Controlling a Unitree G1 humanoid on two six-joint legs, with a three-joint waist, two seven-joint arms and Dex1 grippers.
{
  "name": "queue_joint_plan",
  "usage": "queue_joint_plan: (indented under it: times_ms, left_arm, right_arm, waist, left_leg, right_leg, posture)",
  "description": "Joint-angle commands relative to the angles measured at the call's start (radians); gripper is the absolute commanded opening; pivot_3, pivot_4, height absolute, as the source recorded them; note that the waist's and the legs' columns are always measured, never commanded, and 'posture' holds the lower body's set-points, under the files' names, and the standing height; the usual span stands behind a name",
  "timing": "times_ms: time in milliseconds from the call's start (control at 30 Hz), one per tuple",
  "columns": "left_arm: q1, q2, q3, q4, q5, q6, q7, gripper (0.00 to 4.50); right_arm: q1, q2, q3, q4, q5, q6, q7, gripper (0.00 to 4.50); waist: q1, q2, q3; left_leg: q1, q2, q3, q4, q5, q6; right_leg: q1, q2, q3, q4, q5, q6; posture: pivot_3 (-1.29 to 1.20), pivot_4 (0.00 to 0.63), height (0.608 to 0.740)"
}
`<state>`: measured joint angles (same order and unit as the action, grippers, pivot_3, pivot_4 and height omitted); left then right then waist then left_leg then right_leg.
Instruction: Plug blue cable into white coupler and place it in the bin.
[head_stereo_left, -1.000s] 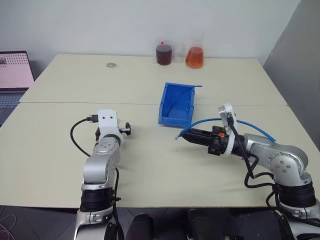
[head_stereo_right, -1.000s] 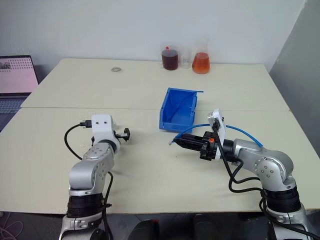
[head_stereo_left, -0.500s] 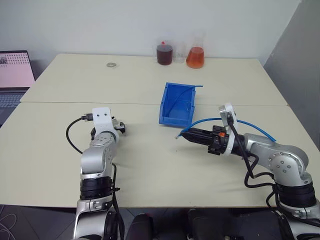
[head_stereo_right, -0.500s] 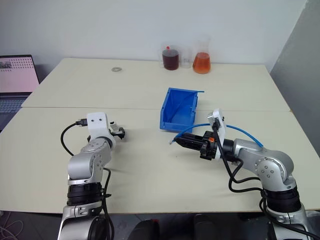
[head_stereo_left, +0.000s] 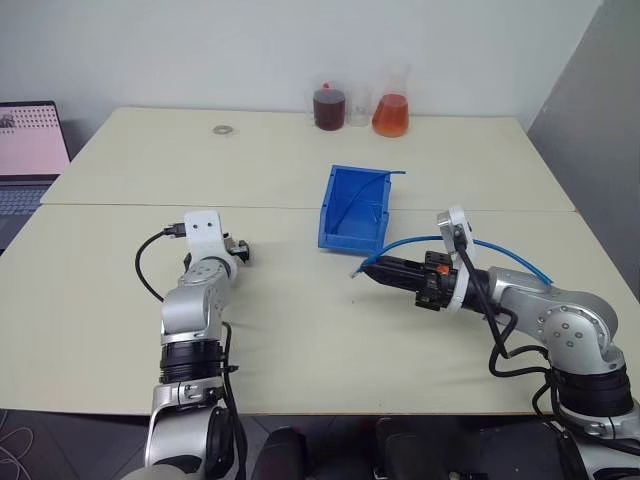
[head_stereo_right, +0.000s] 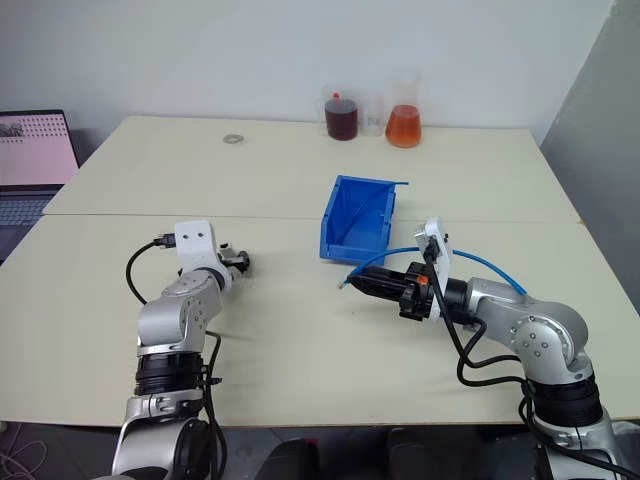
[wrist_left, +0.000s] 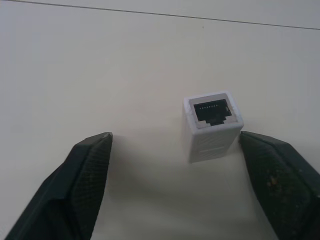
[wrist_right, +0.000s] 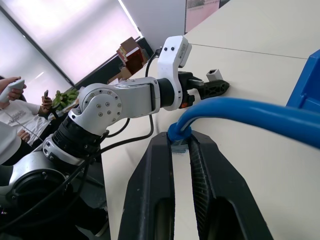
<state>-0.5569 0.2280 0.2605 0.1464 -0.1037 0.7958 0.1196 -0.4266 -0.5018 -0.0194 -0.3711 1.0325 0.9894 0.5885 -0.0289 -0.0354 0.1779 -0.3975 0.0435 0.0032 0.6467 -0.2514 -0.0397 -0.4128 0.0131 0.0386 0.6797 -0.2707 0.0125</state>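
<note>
The white coupler (wrist_left: 212, 127) stands on the cream table (head_stereo_left: 300, 330) with its dark socket facing the left wrist camera, between the 2 black fingers (wrist_left: 82, 180) of the left gripper (head_stereo_left: 240, 252). Those fingers are spread wide to either side of it; one tip sits just beside the coupler's edge, and whether it touches cannot be told, while the other is well apart from it. In the head views this gripper rests low over the near half of the table, well to the left of the bin (head_stereo_left: 352, 208). The right gripper (head_stereo_left: 372, 271) points leftward across the table, its 2 fingers pressed together on the plug end of the blue cable (wrist_right: 240, 112), which bends out from between the fingertips and arcs back over the right arm (head_stereo_left: 520, 295). The pinched cable end hangs just in front of the bin's cut-down front and is well apart from the coupler. The bin sits near the table's middle, open side toward the robot. At the far edge stand 2 beakers (head_stereo_left: 390, 112) of dark and orange liquid, with a flat silver ring (head_stereo_left: 221, 130) to their left. A laptop (head_stereo_left: 28, 150) is at the far left. The right wrist view catches a person's hand (wrist_right: 11, 90) in the background.
</note>
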Motion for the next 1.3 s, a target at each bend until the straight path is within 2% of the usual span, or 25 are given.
queue_joint_plan:
  times_ms: [33,267,333,433,567,700,833,1000,1133,1300]
  left_arm:
    - [-0.012,0.007,-0.003,0.001,0.002,-0.016,-0.009,3.39]
    - [0.002,0.001,-0.013,-0.004,0.011,-0.016,-0.003,1.89]
    - [0.005,0.006,-0.014,0.001,0.015,-0.023,-0.003,1.35]
    - [0.012,0.016,-0.011,0.006,0.016,-0.036,-0.007,0.79]
    - [0.037,0.038,-0.014,-0.007,0.009,-0.072,-0.041,0.78]
    - [0.091,0.104,-0.056,-0.06,-0.021,-0.115,-0.194,0.78]
    - [0.183,0.229,-0.137,-0.208,-0.146,-0.092,-0.527,0.78]
    - [0.262,0.439,-0.282,-0.382,-0.265,-0.101,-0.933,0.78]
    - [0.228,0.569,-0.405,-0.36,-0.22,-0.277,-1.192,0.78]
    - [0.152,0.609,-0.518,-0.242,-0.138,-0.435,-1.358,0.78]
  right_arm:
    - [0.002,0.0,-0.031,-0.044,0.019,-0.009,-0.004,0.16]
    - [0.01,0.002,-0.033,-0.045,0.017,-0.015,-0.007,0.16]
    - [0.012,0.001,-0.034,-0.044,0.016,-0.015,-0.006,0.16]
    - [0.014,0.0,-0.034,-0.043,0.014,-0.017,-0.004,0.16]
    - [0.018,-0.004,-0.033,-0.04,0.006,-0.023,0.003,0.16]
    - [0.025,-0.01,-0.032,-0.046,-0.002,-0.027,0.008,0.16]
    - [0.051,-0.02,-0.049,-0.086,0.019,-0.031,0.012,0.16]
    - [0.097,-0.068,-0.024,-0.147,-0.007,-0.035,0.045,0.16]
    - [0.129,-0.11,0.027,-0.189,-0.066,-0.059,0.083,0.16]
    - [0.145,-0.153,0.103,-0.207,-0.183,-0.12,0.131,0.16]
  waist:
    - [0.0,0.0,0.0]
    - [-0.002,0.0,0.0]
    - [-0.002,0.0,0.0]
    - [-0.002,0.0,0.0]
    - [-0.002,0.0,0.0]
    - [-0.004,0.0,0.0]
    - [-0.002,0.0,0.0]
    - [0.001,0.0,0.0]
    - [0.0,0.0,0.0]
    - [0.0,0.0,0.0]
  left_leg:
    - [0.0,0.0,0.0,0.0,0.0,0.0]
    - [0.0,0.0,0.0,0.0,0.0,0.0]
    - [0.001,0.0,0.0,0.0,0.0,0.0]
    - [0.001,0.0,0.0,0.0,0.0,0.0]
    - [0.001,0.0,0.0,0.0,0.0,0.0]
    - [0.001,0.001,0.0,0.0,0.0,0.0]
    - [0.001,0.002,0.0,-0.001,0.0,0.0]
    - [0.0,0.002,0.001,-0.001,0.0,0.0]
    - [0.001,0.001,0.002,-0.001,0.0,0.0]
    - [0.001,0.001,0.002,-0.001,0.0,0.0]
  right_leg:
    - [0.0,0.0,0.0,0.0,0.0,0.0]
    - [0.0,0.0,0.001,0.0,0.0,0.0]
    - [0.0,0.0,0.001,0.0,0.0,0.0]
    - [0.0,0.0,0.001,0.0,0.0,0.0]
    - [0.0,0.0,0.001,0.0,0.0,0.0]
    - [0.0,0.0,0.001,0.0,0.0,0.0]
    - [0.0,0.0,0.001,0.0,0.0,-0.001]
    - [-0.001,-0.002,0.0,0.0,0.0,0.0]
    - [-0.001,-0.001,0.001,0.0,0.0,0.0]
    - [-0.001,0.001,0.0,0.0,-0.001,-0.001]
  posture:
    - [0.0,0.15,0.74]
    - [0.0,0.15,0.74]
    - [0.0,0.15,0.74]
    - [0.0,0.15,0.74]
    - [0.0,0.15,0.74]
    - [0.0,0.15,0.74]
    - [0.0,0.15,0.74]
    - [0.0,0.15,0.74]
    - [0.0,0.15,0.74]
    - [0.0,0.15,0.74]
